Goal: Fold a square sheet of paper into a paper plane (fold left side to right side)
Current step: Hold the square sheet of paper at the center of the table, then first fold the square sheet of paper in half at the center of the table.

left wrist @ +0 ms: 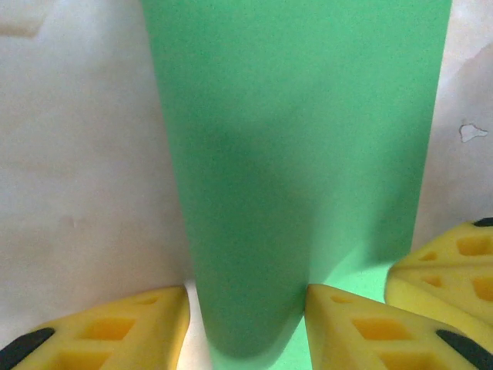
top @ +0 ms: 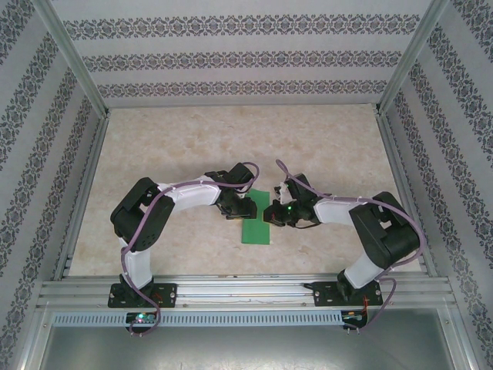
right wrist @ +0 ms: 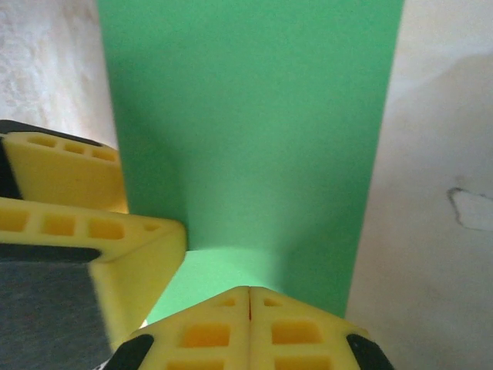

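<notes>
**kev_m:** So where's the bright green sheet of paper (top: 256, 231) sitting?

**dana:** Near the front middle of the pale marbled tabletop (top: 192, 139), right between the two arms. From above it reads as a narrow rectangle. Its near short edge stops short of the aluminium rail (top: 231, 289), and its far end shows beyond the two grippers.

**kev_m:** And the grippers themselves?

**dana:** The left gripper (top: 240, 208) has its yellow fingers (left wrist: 115, 331) standing apart, one on each side of the paper's left long edge. A thin sliver of table shows beside one finger, so whether they actually squeeze the paper, can't tell. The top layer there bows up in a soft curve over a lighter layer lying flat. The right gripper (top: 272, 214) has its yellow fingertips (right wrist: 208, 335) pressed together, seam closed, right at the paper's edge. Whether a layer is caught in that seam, can't tell either.

**kev_m:** How much room is there?

**dana:** It's tight in the middle, since the two grippers sit almost nose to nose over the paper. Both long edges of the paper run straight with bare table along them. Past that there's loads of open tabletop, with the whole far half running up to the patterned walls (top: 231, 62) and broad strips out to the left and right.
</notes>
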Robot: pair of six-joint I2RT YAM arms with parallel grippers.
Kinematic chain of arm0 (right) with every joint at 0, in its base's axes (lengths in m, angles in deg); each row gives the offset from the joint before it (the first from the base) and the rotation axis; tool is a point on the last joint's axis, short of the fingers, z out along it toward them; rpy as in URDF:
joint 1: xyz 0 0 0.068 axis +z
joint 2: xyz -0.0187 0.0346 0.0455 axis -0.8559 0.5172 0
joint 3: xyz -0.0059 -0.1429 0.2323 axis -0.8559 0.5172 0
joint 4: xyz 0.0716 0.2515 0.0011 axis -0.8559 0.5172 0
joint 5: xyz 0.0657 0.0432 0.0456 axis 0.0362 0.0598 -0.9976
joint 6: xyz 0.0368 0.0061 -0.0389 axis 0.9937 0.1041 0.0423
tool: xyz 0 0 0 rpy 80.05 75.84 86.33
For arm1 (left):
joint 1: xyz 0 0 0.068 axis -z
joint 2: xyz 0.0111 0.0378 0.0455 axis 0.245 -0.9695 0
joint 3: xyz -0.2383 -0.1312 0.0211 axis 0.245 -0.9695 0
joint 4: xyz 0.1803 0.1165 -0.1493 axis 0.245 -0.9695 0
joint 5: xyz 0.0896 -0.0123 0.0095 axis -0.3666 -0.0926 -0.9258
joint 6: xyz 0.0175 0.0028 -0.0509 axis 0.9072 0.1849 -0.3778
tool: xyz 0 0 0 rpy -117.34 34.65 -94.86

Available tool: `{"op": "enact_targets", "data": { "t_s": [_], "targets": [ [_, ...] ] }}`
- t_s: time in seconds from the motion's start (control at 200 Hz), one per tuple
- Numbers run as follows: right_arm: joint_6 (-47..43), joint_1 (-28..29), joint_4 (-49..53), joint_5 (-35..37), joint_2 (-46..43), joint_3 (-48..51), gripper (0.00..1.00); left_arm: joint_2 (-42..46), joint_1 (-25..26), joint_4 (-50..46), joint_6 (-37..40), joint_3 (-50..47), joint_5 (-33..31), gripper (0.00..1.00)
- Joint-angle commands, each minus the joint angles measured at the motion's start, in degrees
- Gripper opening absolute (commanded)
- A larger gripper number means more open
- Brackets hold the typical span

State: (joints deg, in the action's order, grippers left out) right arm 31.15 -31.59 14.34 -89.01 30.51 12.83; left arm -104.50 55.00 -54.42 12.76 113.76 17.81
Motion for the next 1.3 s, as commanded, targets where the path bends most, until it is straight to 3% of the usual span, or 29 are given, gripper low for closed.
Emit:
{"op": "enact_targets", "data": {
  "t_s": [0.0, 0.295, 0.645, 0.759, 0.844, 1.064, 1.294],
  "targets": [
    [0.2, 0.8, 0.6, 1.4, 2.0, -1.2, 0.00, -5.0, 2.2, 0.0, 0.3, -1.3, 0.4, 0.46],
    [-0.9, 0.8, 3.9, 2.7, 5.3, -1.4, 0.00, -0.3, 2.2, 0.9, -0.1, -2.5, -3.3, 0.47],
    [-2.7, 0.8, 7.6, 5.3, 6.6, -1.5, 0.00, 14.9, 1.0, -1.5, 1.3, -3.8, -11.7, 0.54],
    [-3.1, 0.8, 8.3, 5.9, 6.7, -1.6, 0.00, 19.2, 0.8, 1.1, 2.4, -5.4, -10.8, 0.55],
    [-3.4, 0.8, 8.8, 6.2, 6.9, -1.7, 0.00, 20.4, 0.8, 4.7, 3.0, -6.6, -6.7, 0.50],
    [-3.7, 0.8, 9.6, 6.8, 7.0, -1.9, 0.00, 15.5, 0.8, 13.1, 2.8, -7.9, 5.0, 0.25],
    [-4.3, 0.8, 10.9, 7.5, 6.9, -2.1, 0.00, 9.7, 0.8, 15.8, 3.8, -8.3, 6.3, 0.15]
  ]
}}
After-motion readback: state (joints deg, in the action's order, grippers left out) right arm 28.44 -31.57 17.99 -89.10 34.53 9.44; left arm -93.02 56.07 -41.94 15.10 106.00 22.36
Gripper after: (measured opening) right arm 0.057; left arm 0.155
